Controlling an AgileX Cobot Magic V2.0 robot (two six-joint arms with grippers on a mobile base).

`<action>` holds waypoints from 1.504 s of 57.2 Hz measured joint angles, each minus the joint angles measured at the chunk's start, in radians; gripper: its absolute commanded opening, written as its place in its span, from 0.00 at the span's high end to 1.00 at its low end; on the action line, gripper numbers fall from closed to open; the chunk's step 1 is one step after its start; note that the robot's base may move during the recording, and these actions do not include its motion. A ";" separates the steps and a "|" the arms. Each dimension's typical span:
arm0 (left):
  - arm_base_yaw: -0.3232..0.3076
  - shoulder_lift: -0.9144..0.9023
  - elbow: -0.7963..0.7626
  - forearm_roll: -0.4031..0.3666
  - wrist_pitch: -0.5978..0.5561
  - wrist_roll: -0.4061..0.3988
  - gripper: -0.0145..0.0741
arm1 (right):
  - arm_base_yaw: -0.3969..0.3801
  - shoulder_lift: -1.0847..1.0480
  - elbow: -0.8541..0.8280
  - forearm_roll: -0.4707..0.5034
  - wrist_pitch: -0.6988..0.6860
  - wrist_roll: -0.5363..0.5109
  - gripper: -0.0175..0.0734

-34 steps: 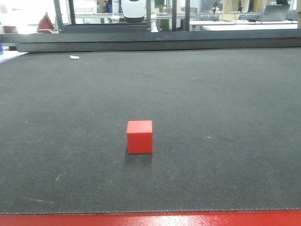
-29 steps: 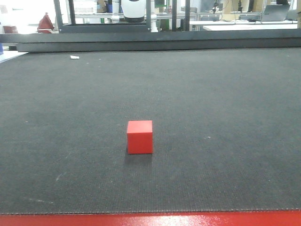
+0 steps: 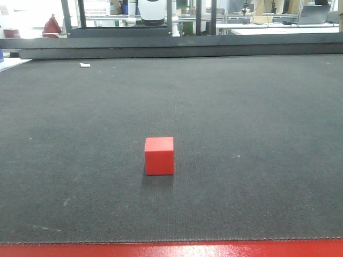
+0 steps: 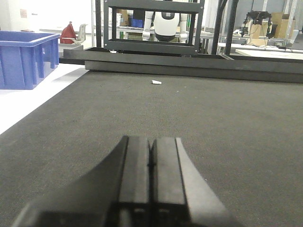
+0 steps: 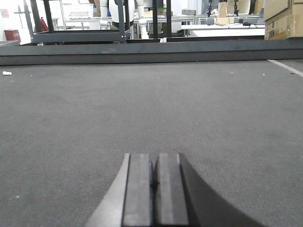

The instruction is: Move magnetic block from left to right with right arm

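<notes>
The magnetic block (image 3: 159, 155), a small bright-red cube, rests on the dark mat (image 3: 241, 107) near the front edge in the front-facing view. Neither gripper appears in that view. In the left wrist view my left gripper (image 4: 150, 140) is shut, its two black fingers pressed together with nothing between them, well above the mat. My right gripper (image 5: 155, 156) is likewise shut and empty in the right wrist view. The block shows in neither wrist view.
A blue plastic crate (image 4: 23, 56) stands off the mat's left edge. A small white scrap (image 3: 84, 65) lies far back left on the mat. A dark raised rail (image 3: 177, 45) borders the far side. Cardboard boxes (image 5: 283, 19) sit far right.
</notes>
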 measured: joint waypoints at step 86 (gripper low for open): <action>0.000 0.000 0.000 0.000 0.000 0.000 0.98 | 0.189 0.922 -0.643 -0.018 0.594 0.176 0.77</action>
